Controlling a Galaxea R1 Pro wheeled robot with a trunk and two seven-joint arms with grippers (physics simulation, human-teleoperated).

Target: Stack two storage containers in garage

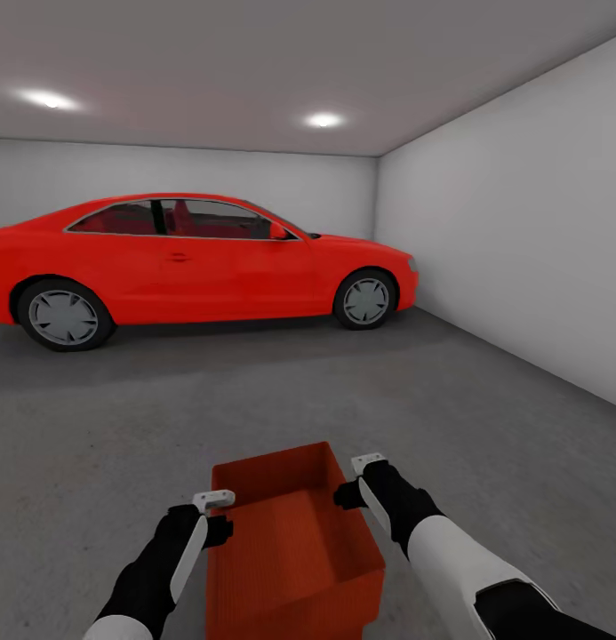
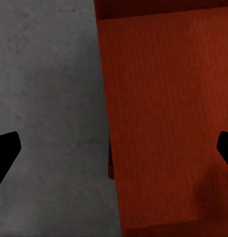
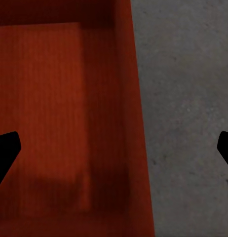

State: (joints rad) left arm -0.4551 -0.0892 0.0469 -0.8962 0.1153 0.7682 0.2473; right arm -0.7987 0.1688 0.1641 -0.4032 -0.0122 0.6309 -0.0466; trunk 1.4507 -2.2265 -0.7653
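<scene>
Red-orange ribbed container [image 1: 290,533] – mottled grey floor [image 1: 254,391] – red car [image 1: 192,262]

Both arms extended forward and down, left gripper [image 1: 220,516] jaws spread wide, right gripper [image 1: 359,480] likewise spread, wrists level

One storage container [image 1: 290,533], one car [image 1: 201,262], two ceiling lights [image 1: 324,119], two pincers [image 1: 217,502].

We see two arms with black wrist and forearm segments, glossy white shells nearer the body, and a white stripe along the left forearm [image 1: 190,556]. Each ends in a small pale-grey gripper block (the right gripper [image 1: 368,462], the left gripper [image 1: 215,500]). Wrist views show black fingertips [image 2: 6,148].
</scene>
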